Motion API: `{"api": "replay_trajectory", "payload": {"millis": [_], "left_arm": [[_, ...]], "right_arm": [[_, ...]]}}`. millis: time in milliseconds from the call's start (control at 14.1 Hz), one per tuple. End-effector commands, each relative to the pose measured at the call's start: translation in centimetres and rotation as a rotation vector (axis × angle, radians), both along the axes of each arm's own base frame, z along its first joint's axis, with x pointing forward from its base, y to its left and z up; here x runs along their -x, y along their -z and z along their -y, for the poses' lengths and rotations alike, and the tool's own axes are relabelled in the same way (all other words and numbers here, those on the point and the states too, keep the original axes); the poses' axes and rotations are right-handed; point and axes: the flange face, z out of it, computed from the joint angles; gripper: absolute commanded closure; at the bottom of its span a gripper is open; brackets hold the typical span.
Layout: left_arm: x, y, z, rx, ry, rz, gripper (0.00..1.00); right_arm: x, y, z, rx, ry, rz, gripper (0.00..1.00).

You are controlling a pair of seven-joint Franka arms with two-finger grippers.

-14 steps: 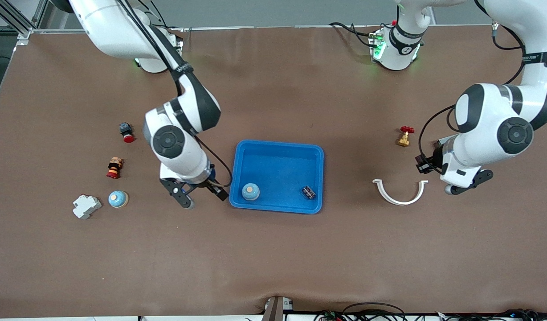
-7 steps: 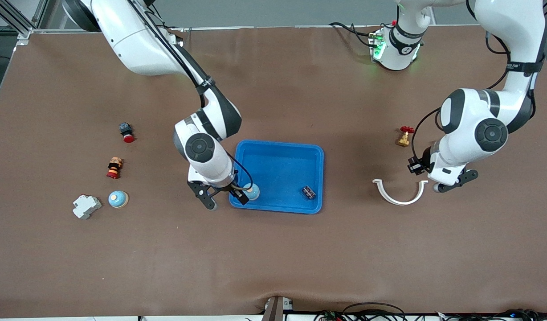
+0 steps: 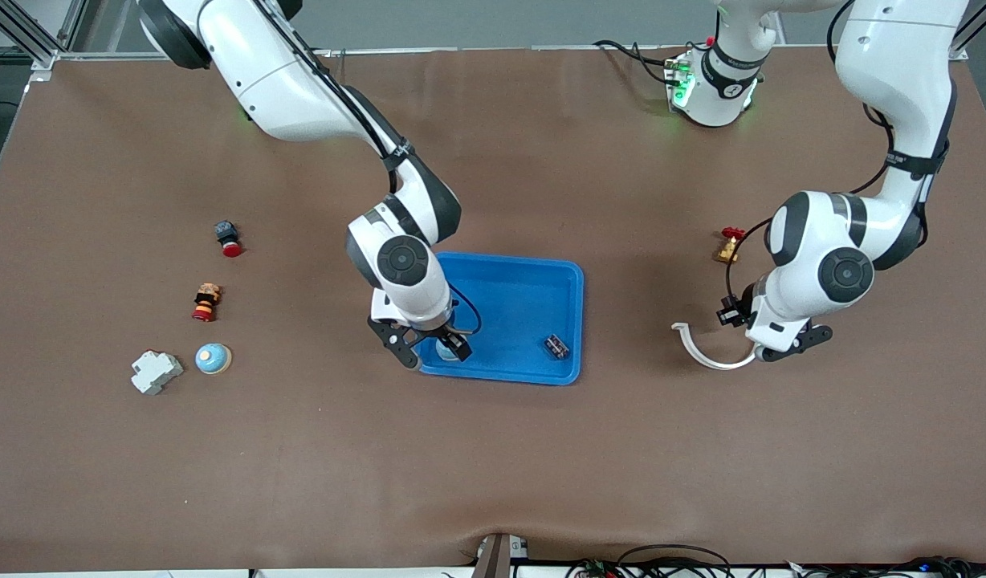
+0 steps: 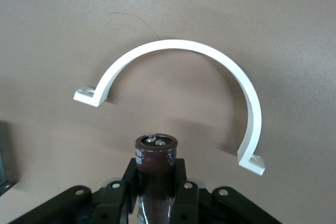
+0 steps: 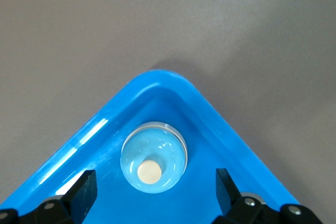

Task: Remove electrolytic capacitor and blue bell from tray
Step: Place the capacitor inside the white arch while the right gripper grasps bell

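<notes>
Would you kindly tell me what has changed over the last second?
The right pincer, open, moved from beside the blue tray to over the bell in it. The left pincer, shut on a capacitor, moved over the white clamp. Everything else stayed put.

A brown-covered table (image 3: 541, 466) with metal framing (image 3: 27, 40) at one corner.

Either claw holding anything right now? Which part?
The left claw is shut on a capacitor, gripping the sides of its lower body over the white clamp. The right claw is open and empty, above the bell in the blue tray.
</notes>
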Motion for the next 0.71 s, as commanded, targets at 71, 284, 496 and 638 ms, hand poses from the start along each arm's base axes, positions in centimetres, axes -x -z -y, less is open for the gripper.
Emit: {"api": "replay_trajectory", "payload": {"millis": [71,284,496,638], "left_arm": [[-1.2,1.6,0.3,-0.007,0.024,0.000,1.00],[-1.3,3.5,0.3,-0.009,0.012,-0.021,1.00],[-1.5,4.8,0.6,-0.006,0.005,-0.031,1.00],[-1.7,5.8,0.6,-0.005,0.004,-0.040,1.00]], "right_arm": [[-0.6,1.1,-0.7,0.025,0.008,0.017,0.00],[-0.6,2.0,-0.7,0.039,-0.003,0.018,0.00],[-0.8,2.5,-0.8,0.042,-0.005,0.020,0.00],[-0.9,2.8,-0.7,0.046,-0.005,0.019,0.00]]}}
